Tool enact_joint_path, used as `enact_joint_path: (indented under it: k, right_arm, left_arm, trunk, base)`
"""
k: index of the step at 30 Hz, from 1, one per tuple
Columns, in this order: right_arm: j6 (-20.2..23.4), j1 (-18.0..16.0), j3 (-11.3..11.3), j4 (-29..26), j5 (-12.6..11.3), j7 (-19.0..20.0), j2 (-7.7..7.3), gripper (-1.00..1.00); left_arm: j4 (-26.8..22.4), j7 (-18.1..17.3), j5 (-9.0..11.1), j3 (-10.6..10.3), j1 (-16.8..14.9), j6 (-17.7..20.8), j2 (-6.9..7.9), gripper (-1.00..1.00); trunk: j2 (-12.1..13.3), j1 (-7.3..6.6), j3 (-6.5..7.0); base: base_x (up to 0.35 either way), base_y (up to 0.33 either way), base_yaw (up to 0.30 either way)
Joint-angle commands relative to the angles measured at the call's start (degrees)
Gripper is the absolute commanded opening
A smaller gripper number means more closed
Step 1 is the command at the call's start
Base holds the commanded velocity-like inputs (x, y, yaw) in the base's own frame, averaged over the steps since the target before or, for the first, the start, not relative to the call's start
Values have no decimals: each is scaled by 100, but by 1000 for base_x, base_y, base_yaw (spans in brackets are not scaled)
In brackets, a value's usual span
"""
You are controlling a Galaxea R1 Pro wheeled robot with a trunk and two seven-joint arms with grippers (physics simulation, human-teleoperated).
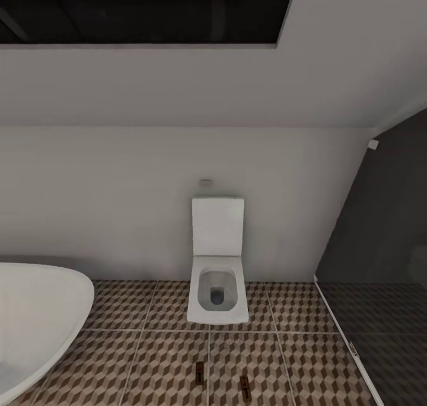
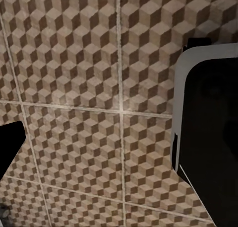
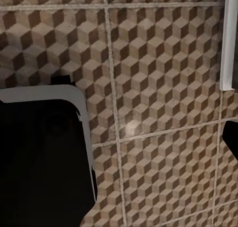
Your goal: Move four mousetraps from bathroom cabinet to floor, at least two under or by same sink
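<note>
Tiled floor (image 1: 148, 358): brown, beige and white cube pattern, showing in the head view and both wrist views.
Traps on floor: two small dark-and-tan pieces, judged to be mousetraps, are lying near the floor's lower edge in the head view, first trap (image 1: 200, 373) and second trap (image 1: 245, 387), just beside each other and in front of the toilet (image 1: 217, 287).
Other fixtures: tub (image 1: 35, 317) is standing at the left; dark shower floor (image 1: 385, 335) is lying at the right behind a pale sill.
Sink and cabinet: not located from these views.
Claw state: cannot tell for either arm; each wrist view is showing floor and part of the robot's dark, grey-edged base, with only a dark sliver at the frame edge.
Step in hand: judged as travelling between placements, with two traps apparently down.
Next move: calling for a turn toward the cabinet to fetch another trap, then a check that two are lying next to the sink.
</note>
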Motion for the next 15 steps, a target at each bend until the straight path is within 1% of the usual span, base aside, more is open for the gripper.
enact_joint_path:
  k: [1, 15]
  right_arm:
    - [-23, -4, 49, 1, -60, -10, 0, 100]
    - [-39, -4, 55, -13, -46, -5, -8, 100]
  left_arm:
    - [9, 3, 46, -48, -7, -6, -3, 100]
    - [-1, -10, 38, -48, -6, -28, 2, 100]
  trunk:
    - [-12, 3, -12]
    - [-12, 3, -12]
  base:
    - [0, 0, 0]
    - [0, 0, 0]
